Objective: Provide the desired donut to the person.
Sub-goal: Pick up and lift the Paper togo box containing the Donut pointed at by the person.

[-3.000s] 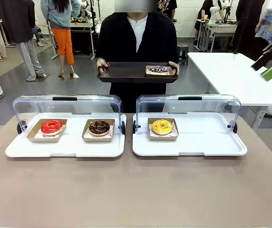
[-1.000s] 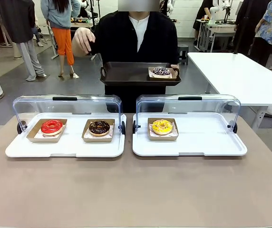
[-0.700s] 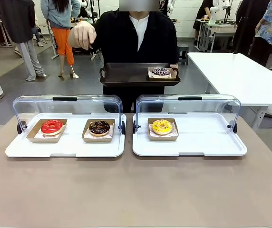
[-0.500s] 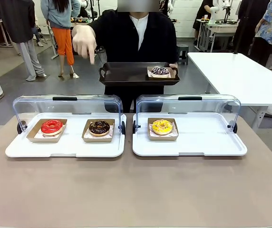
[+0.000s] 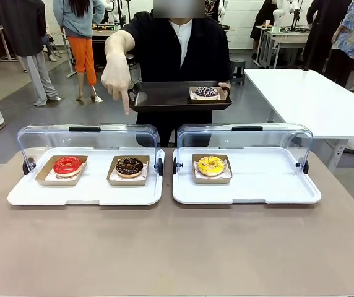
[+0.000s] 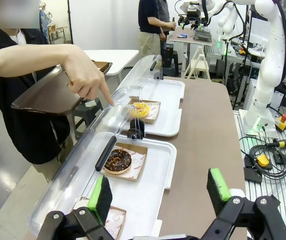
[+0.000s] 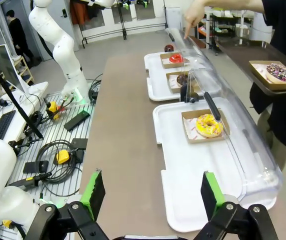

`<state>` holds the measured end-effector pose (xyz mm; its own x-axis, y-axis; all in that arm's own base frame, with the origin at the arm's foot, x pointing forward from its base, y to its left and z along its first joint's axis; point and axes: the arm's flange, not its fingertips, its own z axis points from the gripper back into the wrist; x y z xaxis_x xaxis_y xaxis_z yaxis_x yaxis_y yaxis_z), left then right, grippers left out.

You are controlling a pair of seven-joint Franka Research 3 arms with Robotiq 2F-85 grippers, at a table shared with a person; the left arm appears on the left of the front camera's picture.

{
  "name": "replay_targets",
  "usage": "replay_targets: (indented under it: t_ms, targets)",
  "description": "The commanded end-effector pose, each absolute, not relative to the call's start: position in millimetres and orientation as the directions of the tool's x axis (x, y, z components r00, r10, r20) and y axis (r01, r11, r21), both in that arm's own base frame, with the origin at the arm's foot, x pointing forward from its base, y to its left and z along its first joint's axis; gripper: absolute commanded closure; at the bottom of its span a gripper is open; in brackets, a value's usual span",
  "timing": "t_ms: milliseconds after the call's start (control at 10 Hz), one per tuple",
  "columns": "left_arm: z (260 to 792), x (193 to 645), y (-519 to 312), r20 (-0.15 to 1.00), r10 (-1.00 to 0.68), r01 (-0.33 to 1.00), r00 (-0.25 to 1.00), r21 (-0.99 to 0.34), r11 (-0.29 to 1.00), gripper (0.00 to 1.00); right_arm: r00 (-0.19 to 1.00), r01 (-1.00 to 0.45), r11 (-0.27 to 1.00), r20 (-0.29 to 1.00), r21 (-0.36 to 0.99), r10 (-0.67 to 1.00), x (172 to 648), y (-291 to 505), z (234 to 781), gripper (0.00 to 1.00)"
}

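Note:
Across the table, the person [image 5: 177, 49] holds a dark tray [image 5: 164, 97] carrying a purple-sprinkled donut [image 5: 206, 92]. Their other hand [image 5: 117, 77] points an index finger down over the left case, above the chocolate donut [image 5: 129, 166]. A red donut [image 5: 67, 165] lies to its left and a yellow donut [image 5: 211, 164] lies in the right case. Each sits in a brown paper tray. My left gripper [image 6: 160, 192] is open, high off the left end of the left case, with the chocolate donut [image 6: 118, 160] ahead. My right gripper [image 7: 152, 192] is open near the table edge, short of the yellow donut [image 7: 208, 125].
Both white cases [image 5: 84, 192] [image 5: 257, 189] have clear lids [image 5: 87, 139] raised at the back. A white table [image 5: 301, 93] stands at the far right. Other people move in the background. Bare brown tabletop [image 5: 177, 247] lies in front of the cases.
The person's free hand has left the tray, risen to shoulder height, then come forward and down until its finger points over the left case. The donuts in the cases have not moved.

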<state>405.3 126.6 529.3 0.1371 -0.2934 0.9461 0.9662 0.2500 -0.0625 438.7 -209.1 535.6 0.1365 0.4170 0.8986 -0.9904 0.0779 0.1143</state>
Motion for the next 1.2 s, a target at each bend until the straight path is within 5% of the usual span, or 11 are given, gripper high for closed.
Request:
replay_targets:
  t_ms: [0,1100]
  targets:
    - [530.8,404.7,126.5,0.949,-0.286,0.967,0.13,-0.057,0.249,0.0,0.137,-0.99,0.088,0.903,0.111,0.407,437.9,-206.6,534.4,0.0]
    - [530.8,404.7,126.5,0.949,-0.286,0.967,0.13,-0.057,0.249,0.0,0.137,-0.99,0.088,0.903,0.111,0.407,437.9,-206.6,534.4,0.0]
